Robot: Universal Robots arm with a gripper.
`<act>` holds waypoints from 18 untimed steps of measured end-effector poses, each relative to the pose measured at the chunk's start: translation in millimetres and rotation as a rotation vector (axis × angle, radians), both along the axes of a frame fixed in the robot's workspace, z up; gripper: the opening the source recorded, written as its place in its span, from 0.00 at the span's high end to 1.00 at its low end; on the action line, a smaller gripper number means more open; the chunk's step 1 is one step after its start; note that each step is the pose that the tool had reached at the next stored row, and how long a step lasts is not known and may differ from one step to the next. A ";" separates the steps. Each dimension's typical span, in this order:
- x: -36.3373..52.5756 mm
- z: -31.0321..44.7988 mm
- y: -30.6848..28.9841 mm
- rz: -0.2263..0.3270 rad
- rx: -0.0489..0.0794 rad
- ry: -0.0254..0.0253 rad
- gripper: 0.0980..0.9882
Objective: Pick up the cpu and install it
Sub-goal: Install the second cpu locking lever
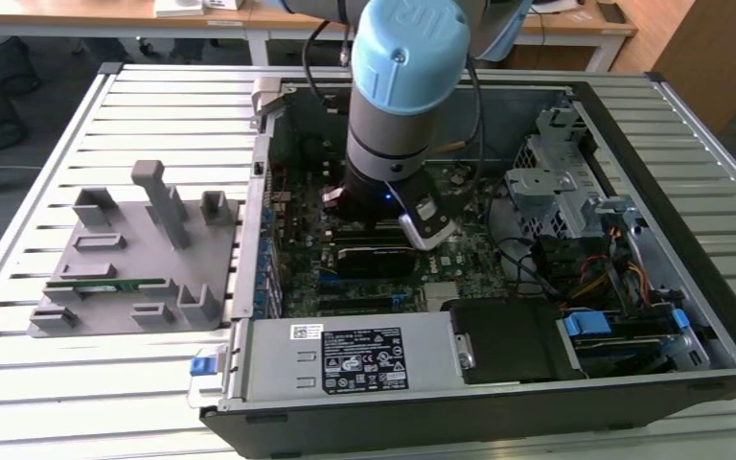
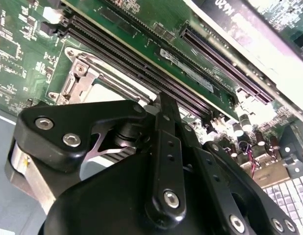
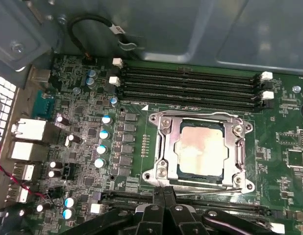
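Cpu (image 3: 199, 149) lies seated in the motherboard socket (image 3: 164, 152), under its metal frame; fingers (image 3: 161, 203) together, empty, just beside the socket's edge. Risk, judged: a downward slip could scrape the frame or nudge the chip askew.

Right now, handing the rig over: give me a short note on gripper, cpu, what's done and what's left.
Gripper: down inside the open computer case, just above the motherboard beside the socket; it holds nothing that I can see, and it is shut.
cpu: lying in the socket under the metal retention frame, silvery top showing through the frame's window.
Done: cpu picked up and placed in the socket.
Left: confirm it is seated flat and the frame latched; the pictures don't settle either.
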State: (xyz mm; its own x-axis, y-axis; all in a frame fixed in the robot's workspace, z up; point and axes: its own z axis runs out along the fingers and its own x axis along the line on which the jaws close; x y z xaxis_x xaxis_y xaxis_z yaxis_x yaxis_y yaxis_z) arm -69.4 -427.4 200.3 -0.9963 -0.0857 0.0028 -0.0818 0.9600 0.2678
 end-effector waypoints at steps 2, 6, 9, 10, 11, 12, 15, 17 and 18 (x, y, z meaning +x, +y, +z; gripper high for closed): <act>-0.2 -2.8 0.0 0.000 0.004 0.0001 0.99; -0.7 -5.8 0.0 0.000 0.016 0.0001 0.99; -3.3 -6.0 -0.6 0.000 0.027 0.0001 0.99; -4.4 -6.1 -1.0 0.000 0.030 0.0001 0.99; -5.3 -6.2 -1.2 0.000 0.033 0.0000 0.99; -6.1 -6.4 -1.4 0.000 0.035 0.0001 0.99; -7.5 -7.3 -1.5 0.000 0.039 0.0001 0.99; -8.5 -7.8 -1.5 0.000 0.043 0.0001 0.99; -9.2 -8.1 -1.5 0.000 0.045 0.0000 0.99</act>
State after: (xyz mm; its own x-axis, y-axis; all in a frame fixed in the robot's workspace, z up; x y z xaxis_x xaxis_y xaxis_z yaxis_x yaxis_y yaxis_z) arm -78.5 -428.9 192.1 -0.9963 -0.0855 -0.0010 -0.0816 0.9470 0.3108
